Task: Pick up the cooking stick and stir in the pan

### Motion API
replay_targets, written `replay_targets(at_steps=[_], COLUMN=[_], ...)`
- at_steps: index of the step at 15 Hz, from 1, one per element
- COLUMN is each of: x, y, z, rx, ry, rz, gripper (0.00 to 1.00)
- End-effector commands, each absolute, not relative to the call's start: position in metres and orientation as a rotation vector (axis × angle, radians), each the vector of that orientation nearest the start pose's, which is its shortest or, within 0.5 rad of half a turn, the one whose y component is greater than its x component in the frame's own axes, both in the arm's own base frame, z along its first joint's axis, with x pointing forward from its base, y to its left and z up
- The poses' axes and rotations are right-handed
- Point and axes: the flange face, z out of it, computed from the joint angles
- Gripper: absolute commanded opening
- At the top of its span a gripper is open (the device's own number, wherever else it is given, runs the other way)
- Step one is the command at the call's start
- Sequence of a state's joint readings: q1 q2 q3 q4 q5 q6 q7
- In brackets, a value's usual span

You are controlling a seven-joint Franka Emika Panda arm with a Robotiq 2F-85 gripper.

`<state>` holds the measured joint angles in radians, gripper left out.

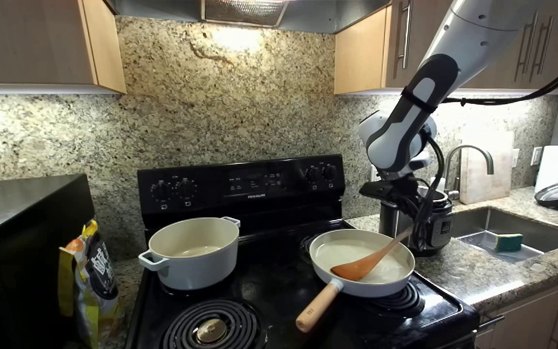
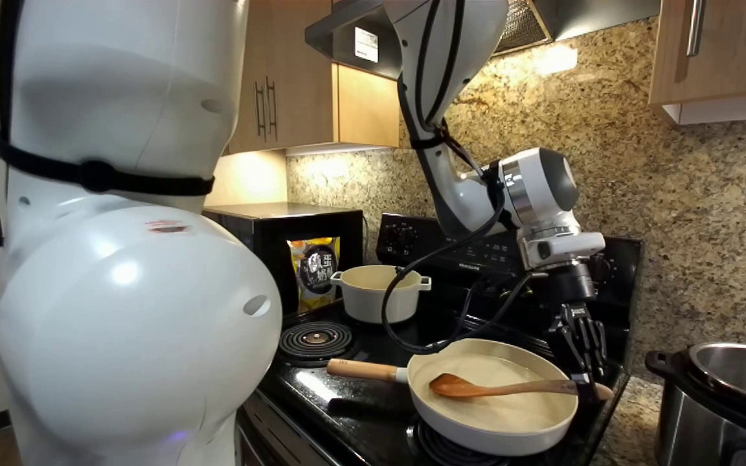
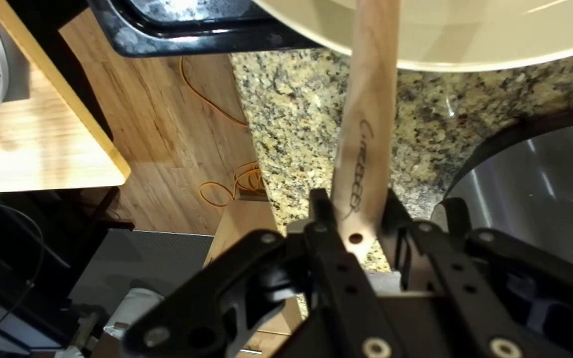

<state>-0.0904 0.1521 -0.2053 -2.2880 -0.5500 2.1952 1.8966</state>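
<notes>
Exterior view: black stovetop (image 1: 275,276), speckled backsplash (image 1: 240,111)

The wrist view shows only 1 end of the cooking stick (image 3: 368,124) and cuts off most of the pan (image 3: 515,40).

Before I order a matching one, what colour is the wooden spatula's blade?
The wooden spatula's blade is orange-brown; it shows best in an exterior view.

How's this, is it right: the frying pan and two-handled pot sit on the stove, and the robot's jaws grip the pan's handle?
One slip: the jaws grip the wooden spatula, as the wrist view shows; the pan's handle sticks out free. The frying pan and two-handled pot do sit on the stove.
</notes>
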Motion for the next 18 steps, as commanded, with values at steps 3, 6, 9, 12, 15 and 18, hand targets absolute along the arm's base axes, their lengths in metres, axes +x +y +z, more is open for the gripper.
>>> replay_targets(at_steps=[3,6,9,12,15,18], x=[0.442,0.442,0.445,0.452,0.464,0.483], y=[-0.195,-0.218,-0.237,-0.247,-0.249,-0.237], z=[0.29,0.299,0.306,0.318,0.33,0.339], rx=[-2.147,-2.035,-1.945,-1.882,-1.845,-1.862], ry=[2.874,2.94,2.989,3.011,3.014,3.011], rz=[-0.242,-0.252,-0.245,-0.257,-0.278,-0.322], gripper=[0.1,0.1,0.1,0.1,0.1,0.1])
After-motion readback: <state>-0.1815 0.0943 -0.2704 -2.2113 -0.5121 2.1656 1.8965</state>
